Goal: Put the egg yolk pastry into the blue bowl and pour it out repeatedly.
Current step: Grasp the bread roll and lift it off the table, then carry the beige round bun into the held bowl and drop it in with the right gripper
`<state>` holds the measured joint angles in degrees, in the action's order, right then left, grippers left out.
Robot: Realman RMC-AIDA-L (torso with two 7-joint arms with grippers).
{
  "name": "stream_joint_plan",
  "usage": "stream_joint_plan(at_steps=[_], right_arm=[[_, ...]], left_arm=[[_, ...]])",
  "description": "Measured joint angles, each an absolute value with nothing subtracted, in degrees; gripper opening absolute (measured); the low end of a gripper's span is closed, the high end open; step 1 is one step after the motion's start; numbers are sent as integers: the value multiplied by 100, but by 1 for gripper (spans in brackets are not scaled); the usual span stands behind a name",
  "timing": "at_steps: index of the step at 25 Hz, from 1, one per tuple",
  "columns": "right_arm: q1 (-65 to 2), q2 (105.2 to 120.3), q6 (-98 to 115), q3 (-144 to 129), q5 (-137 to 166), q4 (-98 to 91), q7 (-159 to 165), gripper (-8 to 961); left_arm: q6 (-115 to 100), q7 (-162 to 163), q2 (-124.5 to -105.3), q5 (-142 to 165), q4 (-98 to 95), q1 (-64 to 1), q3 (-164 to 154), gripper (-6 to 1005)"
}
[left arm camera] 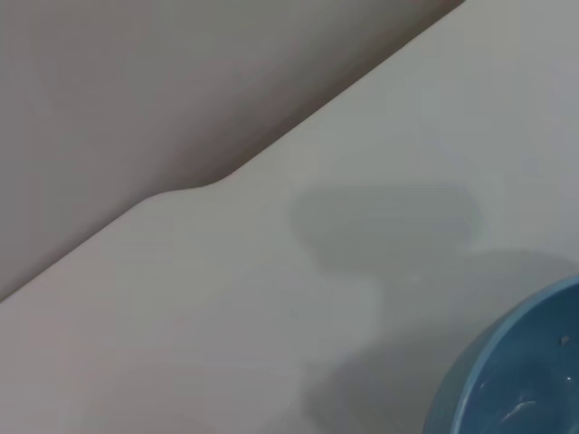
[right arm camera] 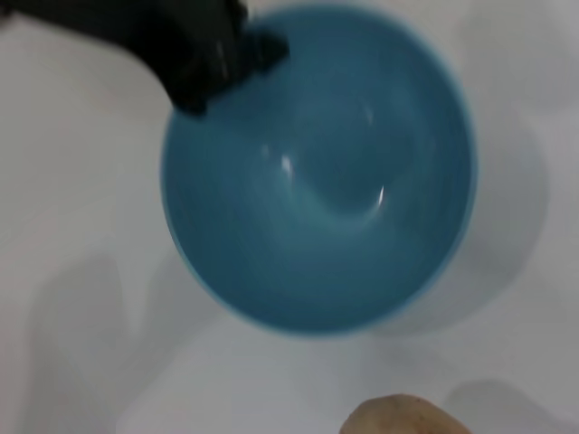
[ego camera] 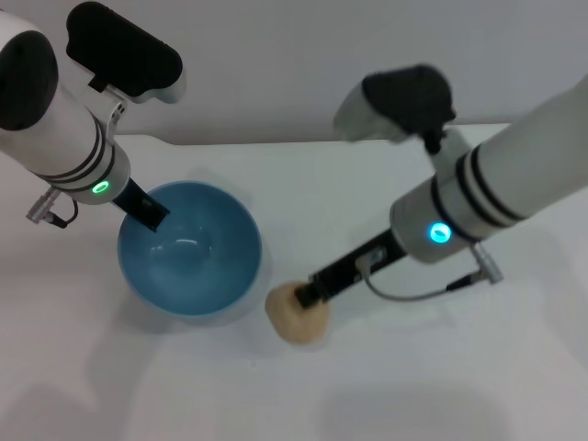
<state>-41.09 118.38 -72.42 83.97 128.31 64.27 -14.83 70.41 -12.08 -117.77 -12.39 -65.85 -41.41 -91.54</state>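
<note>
Sitting empty — blue bowl (ego camera: 190,250), left gripper (ego camera: 145,210) pinching its 10 o'clock rim. Lying outside at bowl's 4 o'clock — egg yolk pastry (ego camera: 297,314), right gripper (ego camera: 306,292) clamping it; loading pending.

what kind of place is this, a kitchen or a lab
Probably a lab or test bench, not a kitchen: a bare white table against a plain wall, holding only a blue bowl and an egg yolk pastry, with two robot arms working.
</note>
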Motion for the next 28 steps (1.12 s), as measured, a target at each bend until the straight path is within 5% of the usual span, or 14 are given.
stream_joint_plan(at_steps=[28], right_arm=[[-4377, 11877, -7025, 8961, 13255, 6986, -1714, 37]], left_arm=[[7869, -1196, -11843, -2007, -6654, -4498, -9631, -1]])
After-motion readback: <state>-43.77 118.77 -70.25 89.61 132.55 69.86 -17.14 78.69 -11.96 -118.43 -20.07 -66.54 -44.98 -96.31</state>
